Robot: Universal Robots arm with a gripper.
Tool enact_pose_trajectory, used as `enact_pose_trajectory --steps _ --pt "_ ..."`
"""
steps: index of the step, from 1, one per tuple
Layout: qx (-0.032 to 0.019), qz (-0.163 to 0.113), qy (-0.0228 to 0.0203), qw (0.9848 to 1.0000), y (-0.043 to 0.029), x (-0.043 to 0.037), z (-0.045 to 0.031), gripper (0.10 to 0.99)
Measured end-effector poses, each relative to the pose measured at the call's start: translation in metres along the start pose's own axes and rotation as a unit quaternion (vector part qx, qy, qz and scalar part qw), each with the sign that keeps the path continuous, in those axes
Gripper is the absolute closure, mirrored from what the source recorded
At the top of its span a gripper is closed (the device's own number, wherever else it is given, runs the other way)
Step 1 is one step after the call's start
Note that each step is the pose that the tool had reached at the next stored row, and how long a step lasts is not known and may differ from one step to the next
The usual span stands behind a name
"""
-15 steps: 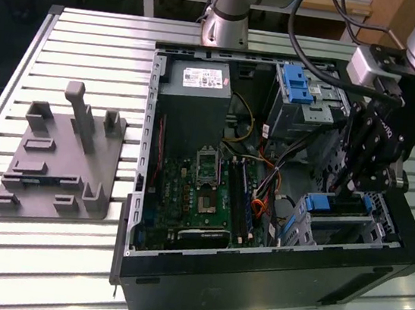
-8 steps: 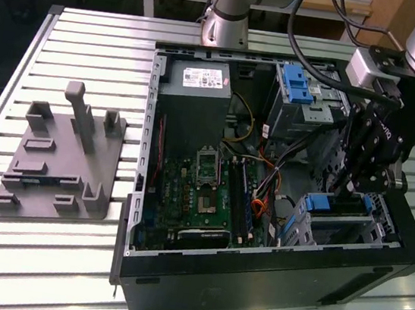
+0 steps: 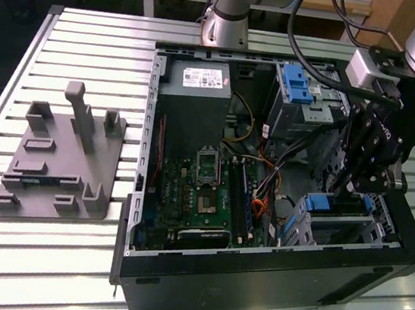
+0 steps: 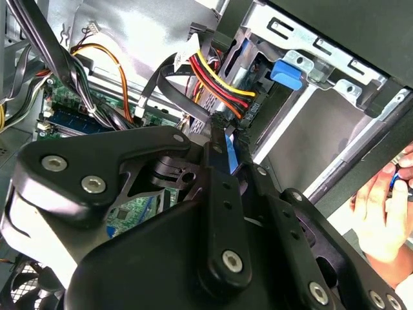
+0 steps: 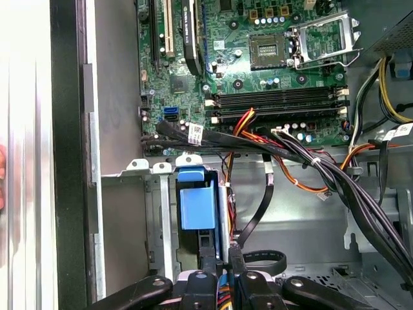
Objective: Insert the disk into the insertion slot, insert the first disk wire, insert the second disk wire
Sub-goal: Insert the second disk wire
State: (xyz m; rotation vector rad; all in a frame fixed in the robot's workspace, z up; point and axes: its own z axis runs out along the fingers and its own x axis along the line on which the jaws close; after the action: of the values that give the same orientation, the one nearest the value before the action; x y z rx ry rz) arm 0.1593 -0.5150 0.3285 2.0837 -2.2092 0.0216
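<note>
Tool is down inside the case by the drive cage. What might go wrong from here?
1. Black cables hang across the opening right beside the tool; any move may snag or tug them.
2. A person's hand sits just outside the case wall in the second wrist view; a swing could hit it.

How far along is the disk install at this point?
Done: the disk sits in the insertion slot. In hand: the gripper looks shut on a black wire at the disk's edge. Left: both wire steps, since no wire can be seen plugged into the disk.
</note>
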Motion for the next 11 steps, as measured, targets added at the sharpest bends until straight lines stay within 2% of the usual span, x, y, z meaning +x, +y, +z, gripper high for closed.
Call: enact_pose_trajectory --steps 8,11 --pt "-0.0001 -0.001 -0.0001 1.0000 0.0000 0.0001 -0.0004 0.886" --pt "0.0000 -0.001 0.0001 1.0000 0.0005 0.0004 -0.0032 0.886"
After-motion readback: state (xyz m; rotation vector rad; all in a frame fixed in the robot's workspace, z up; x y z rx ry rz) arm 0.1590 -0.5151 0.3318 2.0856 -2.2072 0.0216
